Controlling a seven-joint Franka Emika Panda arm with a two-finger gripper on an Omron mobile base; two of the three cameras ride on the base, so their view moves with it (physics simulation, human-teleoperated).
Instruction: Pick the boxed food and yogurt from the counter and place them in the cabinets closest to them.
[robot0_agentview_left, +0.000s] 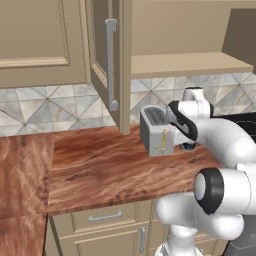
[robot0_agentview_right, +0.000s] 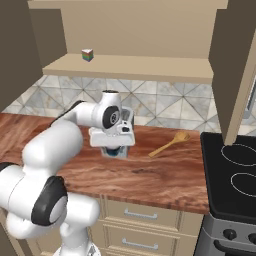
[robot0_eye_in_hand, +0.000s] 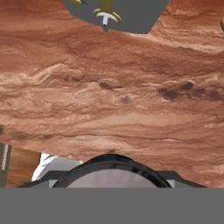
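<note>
Reddish-brown wood grain runs the length of the counter (robot0_agentview_left: 100, 170), with beige drawers (robot0_agentview_left: 105, 217) below its front edge. On the near side of the grey toaster (robot0_agentview_left: 157, 131), just in front of its lever end, the gripper (robot0_agentview_right: 116, 150) points straight down at the worktop. The yogurt (robot0_eye_in_hand: 114, 173), a small dark-rimmed cup with a pale top, sits right at its tip, low on or just above the wood; from the right base view a sliver of its dark blue side (robot0_agentview_right: 118, 154) shows under the hand. The pincer looks narrowed around that cup, gripping it, though the fingertips themselves are hidden by the hand and the cup.

To the right of the toaster a wooden spoon (robot0_agentview_right: 169, 144) lies flat on the counter, and beyond the spoon stands a black stove (robot0_agentview_right: 235, 175). Behind the toaster a grey-and-cream tiled wall (robot0_agentview_left: 50, 107) rises. Above it the cabinets (robot0_agentview_right: 130, 67) stand open, one door (robot0_agentview_left: 107, 65) swung out over the toaster's left side. The boxed food (robot0_agentview_right: 87, 55) stands on the shelf inside, up and behind the toaster.
</note>
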